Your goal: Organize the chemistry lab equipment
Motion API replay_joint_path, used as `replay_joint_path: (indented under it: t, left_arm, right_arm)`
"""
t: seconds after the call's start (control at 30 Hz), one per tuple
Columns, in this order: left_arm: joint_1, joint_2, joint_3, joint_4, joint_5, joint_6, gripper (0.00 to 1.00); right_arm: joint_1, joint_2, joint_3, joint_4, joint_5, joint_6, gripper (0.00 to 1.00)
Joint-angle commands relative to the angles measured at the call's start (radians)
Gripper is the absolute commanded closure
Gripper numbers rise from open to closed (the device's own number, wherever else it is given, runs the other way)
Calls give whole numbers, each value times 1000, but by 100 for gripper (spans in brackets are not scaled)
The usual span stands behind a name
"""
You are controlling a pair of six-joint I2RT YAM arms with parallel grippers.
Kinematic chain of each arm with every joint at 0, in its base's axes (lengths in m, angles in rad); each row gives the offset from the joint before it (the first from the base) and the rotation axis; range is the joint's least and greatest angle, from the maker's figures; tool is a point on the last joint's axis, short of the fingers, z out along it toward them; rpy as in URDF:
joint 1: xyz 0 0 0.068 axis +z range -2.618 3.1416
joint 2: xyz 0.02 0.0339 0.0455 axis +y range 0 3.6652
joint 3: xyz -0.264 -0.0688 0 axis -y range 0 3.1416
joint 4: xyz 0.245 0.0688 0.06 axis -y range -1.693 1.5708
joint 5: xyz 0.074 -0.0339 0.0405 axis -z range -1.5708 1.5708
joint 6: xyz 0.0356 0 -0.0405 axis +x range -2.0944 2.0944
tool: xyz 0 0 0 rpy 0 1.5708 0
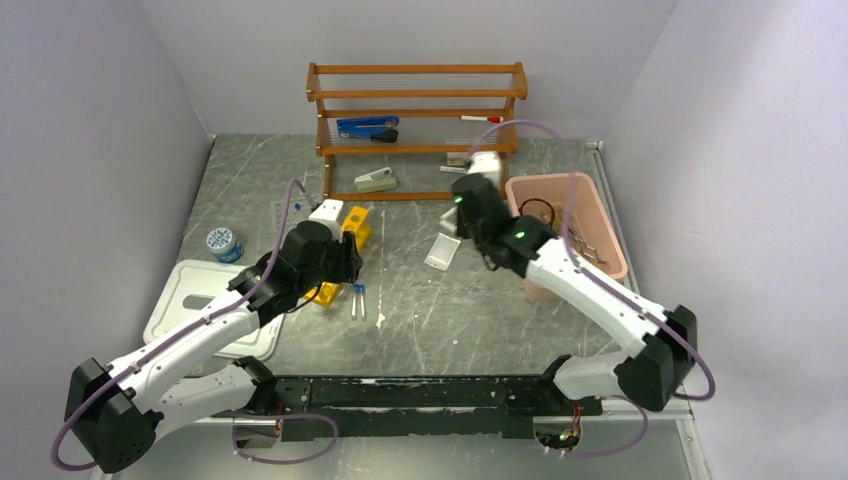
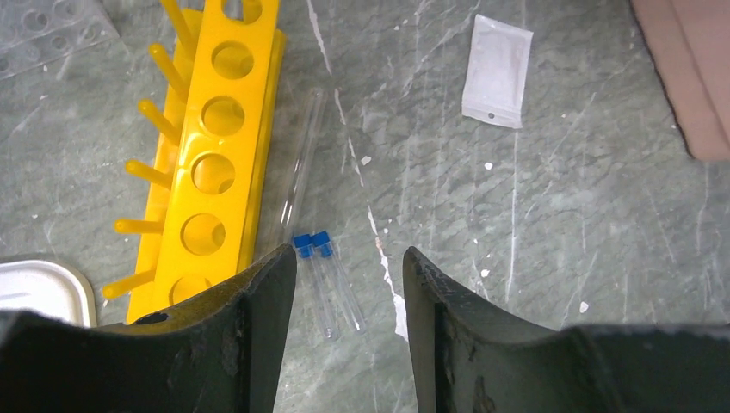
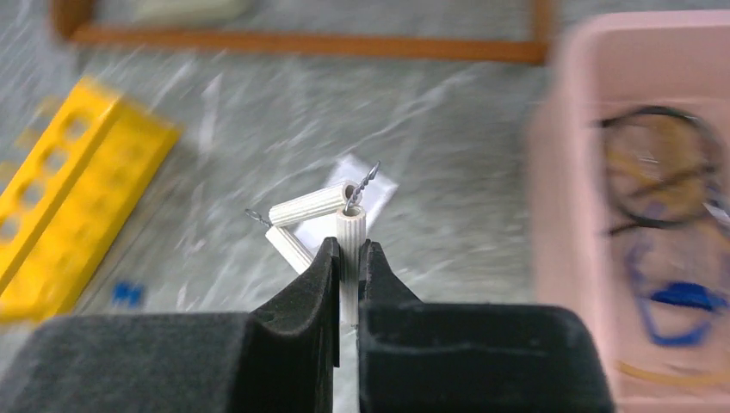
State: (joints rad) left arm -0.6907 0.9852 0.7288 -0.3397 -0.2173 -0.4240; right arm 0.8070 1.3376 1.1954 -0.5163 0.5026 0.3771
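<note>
- The white triangle (image 3: 312, 207), three ribbed tubes strung on twisted wire, is the piece in play. One upright leg is pinched in the right tool (image 3: 348, 251).
- The right tool's jaws are closed tight on that leg, and the other two legs stick out ahead of the fingers.
- Right behind the triangle is the clear bag (image 3: 386, 187), lying flat near the middle of the surface (image 1: 420, 300). The background is smeared in the right wrist view.
- To the right is the pink bin (image 3: 564, 138), sitting against the surface's right edge. Inside it are a black wire ring (image 3: 624, 200) and the blue goggles (image 3: 680, 301), both blurred.
- Now the other side: the left tool (image 2: 350, 258) has its jaws about half open and nothing between them.
- It hangs over the two blue-capped tubes (image 2: 323, 280), which lie side by side on the surface, caps toward the far edge.
- Just left of them lies a bare clear glass tube (image 2: 301, 163), right alongside the yellow test-tube rack (image 2: 215, 146). The rack's holes face up and its pegs jut out on the left side.
- A white tray (image 1: 190, 290) lies flat near the left edge.
- The wooden shelf rack (image 1: 415, 110) stands along the far edge with a blue stapler (image 1: 365, 127) on one shelf.
</note>
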Motion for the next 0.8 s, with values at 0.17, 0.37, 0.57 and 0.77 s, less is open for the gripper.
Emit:
replay_joint_path:
  t: [0.17,0.37,0.57,0.77]
  left_arm:
    - [3,-11,-5,64,67,29,46]
    - [3,3,-2,68,85,39,46]
    - [4,1,-9,74,82,42,46]
    - [3,26,-6,87,91,46,45]
  right_arm:
    - [-428,-231,-19,-83,178,71,100]
    - [-619,-204,-85,-142,186,182,100]
    - [-772,-162,-192,-123,100,210,100]
    - [-859,-102,-271,-25,-1,157,100]
